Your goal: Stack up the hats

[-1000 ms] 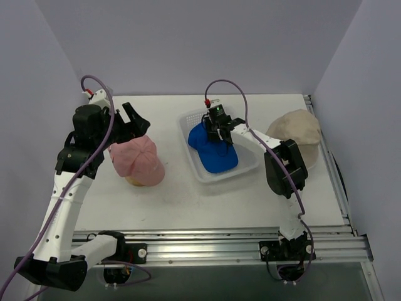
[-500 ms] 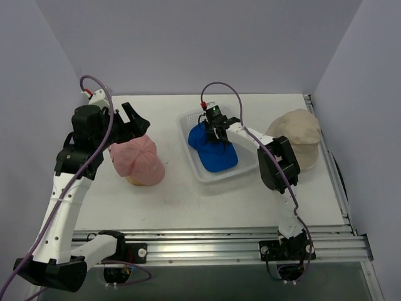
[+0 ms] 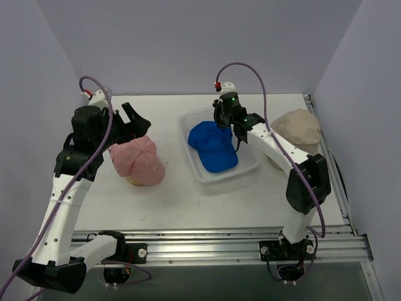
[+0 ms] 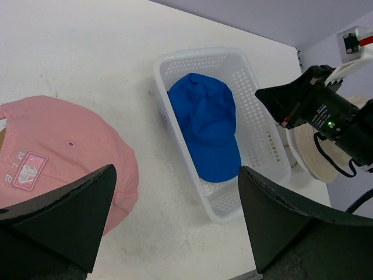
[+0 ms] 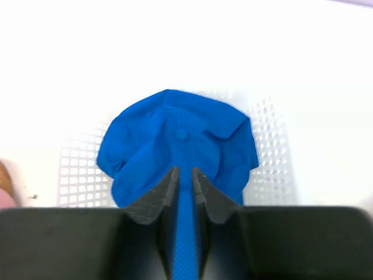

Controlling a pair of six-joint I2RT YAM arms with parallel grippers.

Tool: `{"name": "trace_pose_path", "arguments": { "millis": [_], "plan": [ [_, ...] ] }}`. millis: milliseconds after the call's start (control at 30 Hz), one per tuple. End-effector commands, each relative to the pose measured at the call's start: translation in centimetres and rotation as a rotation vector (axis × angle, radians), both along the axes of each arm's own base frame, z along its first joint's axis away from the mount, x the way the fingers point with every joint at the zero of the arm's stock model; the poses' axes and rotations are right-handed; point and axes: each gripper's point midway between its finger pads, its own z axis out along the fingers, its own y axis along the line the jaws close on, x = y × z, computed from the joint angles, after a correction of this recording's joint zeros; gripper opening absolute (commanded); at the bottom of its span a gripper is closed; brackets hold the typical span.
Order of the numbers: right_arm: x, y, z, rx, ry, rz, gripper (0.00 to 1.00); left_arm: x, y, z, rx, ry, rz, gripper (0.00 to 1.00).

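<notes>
The blue cap [image 3: 213, 147] lies in the clear lattice basket [image 3: 189, 119]. My right gripper [image 3: 229, 118] is over the basket's far end, its jaws nearly shut with nothing pinched between them [image 5: 185, 172]. The blue cap [image 5: 175, 134] spreads out beyond them. The pink cap [image 3: 139, 158] sits on an orange-brown dome at the left. My left gripper [image 3: 133, 123] hovers open and empty just behind it. In the left wrist view [image 4: 176, 169] bare table lies between the pink cap [image 4: 58, 151] and the basket. The beige bucket hat [image 3: 297, 128] rests at the far right.
The basket [image 4: 169, 61] stands mid-table, between the pink cap and the beige hat [image 4: 315, 154]. The enclosure walls close in at the back and sides. A metal rail runs along the near edge [image 3: 207, 238].
My right gripper has moved back and to the right over the basket's far end, and the arm's elbow has swung right. The blue cap has not moved. The left arm has not moved.
</notes>
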Motion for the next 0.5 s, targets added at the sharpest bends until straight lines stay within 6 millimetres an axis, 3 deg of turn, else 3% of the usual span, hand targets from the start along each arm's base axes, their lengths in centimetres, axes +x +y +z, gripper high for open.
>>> {"name": "trace_pose_path", "arguments": {
  "millis": [0,67,467],
  "plan": [
    [-0.9,-0.7,-4.1,-0.026,0.107,-0.002,0.14,0.0,-0.6,2.2,-0.034,-0.07,-0.016,0.94],
    [-1.1,-0.7,-5.3,-0.017,0.129,-0.003,0.33,0.0,-0.8,2.2,-0.034,-0.069,-0.024,0.94],
    [-2.2,-0.5,-11.0,0.017,0.264,0.027,0.4,0.1,-0.6,1.6,-0.017,-0.058,-0.016,0.94]
  ]
}}
